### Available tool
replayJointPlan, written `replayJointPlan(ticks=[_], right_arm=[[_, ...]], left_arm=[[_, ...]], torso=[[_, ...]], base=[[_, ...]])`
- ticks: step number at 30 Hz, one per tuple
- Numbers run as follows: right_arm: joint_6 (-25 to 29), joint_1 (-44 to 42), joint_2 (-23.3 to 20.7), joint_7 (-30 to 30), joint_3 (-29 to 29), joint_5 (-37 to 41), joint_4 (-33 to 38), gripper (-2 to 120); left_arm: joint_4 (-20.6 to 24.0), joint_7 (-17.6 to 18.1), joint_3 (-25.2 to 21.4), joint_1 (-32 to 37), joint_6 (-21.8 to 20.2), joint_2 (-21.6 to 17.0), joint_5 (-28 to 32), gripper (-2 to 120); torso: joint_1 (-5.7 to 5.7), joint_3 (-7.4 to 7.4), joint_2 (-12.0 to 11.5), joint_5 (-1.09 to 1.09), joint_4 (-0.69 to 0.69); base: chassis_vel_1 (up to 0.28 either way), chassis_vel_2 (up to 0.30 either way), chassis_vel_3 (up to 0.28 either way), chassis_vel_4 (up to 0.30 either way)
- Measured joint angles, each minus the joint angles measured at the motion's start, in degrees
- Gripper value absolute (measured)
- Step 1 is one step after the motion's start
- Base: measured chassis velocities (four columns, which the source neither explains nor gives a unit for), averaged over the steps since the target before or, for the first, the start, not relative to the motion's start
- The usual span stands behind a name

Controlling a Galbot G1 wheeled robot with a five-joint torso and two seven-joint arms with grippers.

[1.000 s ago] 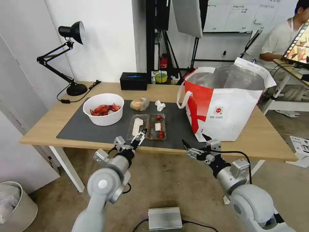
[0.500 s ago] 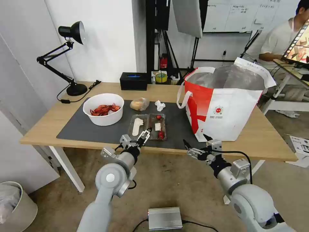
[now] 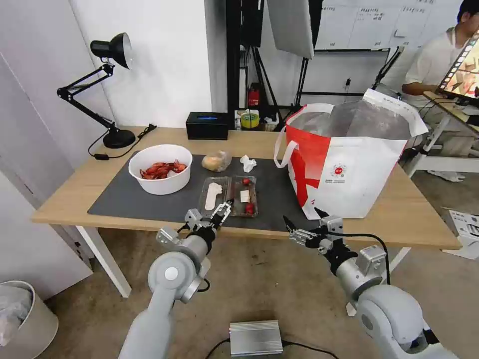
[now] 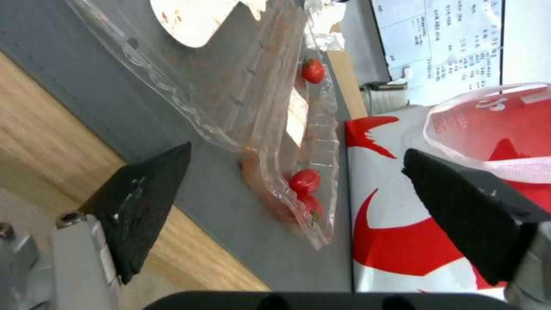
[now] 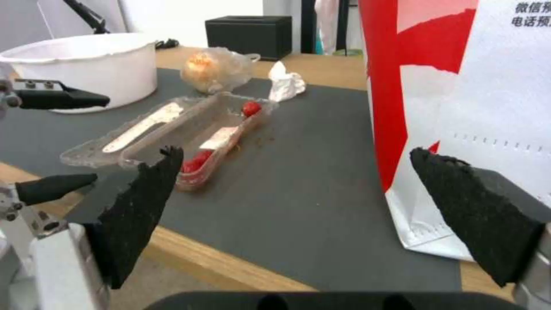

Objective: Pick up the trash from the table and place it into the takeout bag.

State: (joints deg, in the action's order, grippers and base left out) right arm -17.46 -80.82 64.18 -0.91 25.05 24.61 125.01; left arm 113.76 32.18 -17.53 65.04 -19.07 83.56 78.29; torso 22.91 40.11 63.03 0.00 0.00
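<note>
The left gripper (image 3: 223, 212) is wide open, plastic tray (image 4: 270, 129) between its fingers (ready to grab); right gripper (image 3: 299, 230) waits open too

- The large red-and-white boxy takeout bag (image 3: 349, 164), standing at the right end of the light wooden table (image 3: 65, 199), bears a small round red logo (image 3: 339, 171) on its white front panel; the tiny lines under it cannot be read.
- In the right wrist view the same bag's white panel carries grey Chinese print (image 5: 531, 13); "微信" and "电话" can be made out, the rest is cut off.
- The whiteboard (image 3: 369, 22) behind shows handwriting too small to read.
</note>
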Motion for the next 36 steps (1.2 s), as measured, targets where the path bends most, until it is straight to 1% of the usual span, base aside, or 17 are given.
replayJointPlan(ticks=[21,29,31,36], right_arm=[[0.00,-0.69,0.39,0.12,-0.35,-0.04,0.46,100],[0.02,-1.03,0.75,0.13,-0.49,-0.16,0.55,100],[0.07,-1.08,0.87,0.13,-0.66,-0.21,0.48,100],[0.12,-1.06,1.03,0.13,-1.01,-0.24,0.32,100]], left_arm=[[-1.98,0.79,0.03,-1.64,0.86,0.49,-0.07,100],[-2.81,1.56,-0.07,-2.41,2.98,1.33,-0.33,100],[-2.93,1.78,-0.16,-2.44,4.44,1.62,-1.30,100],[-2.75,1.63,-0.12,-2.29,5.07,1.50,-2.08,100]], torso=[[0.00,0.00,0.00,0.00,-0.01],[0.00,0.00,0.00,0.00,-0.01],[0.00,0.00,0.00,0.00,0.00],[0.01,0.01,-0.01,0.00,0.00]], base=[[0.000,0.000,0.000,0.000],[0.000,0.000,0.000,0.000],[0.000,0.000,0.000,0.000],[0.000,0.000,0.000,0.000]])
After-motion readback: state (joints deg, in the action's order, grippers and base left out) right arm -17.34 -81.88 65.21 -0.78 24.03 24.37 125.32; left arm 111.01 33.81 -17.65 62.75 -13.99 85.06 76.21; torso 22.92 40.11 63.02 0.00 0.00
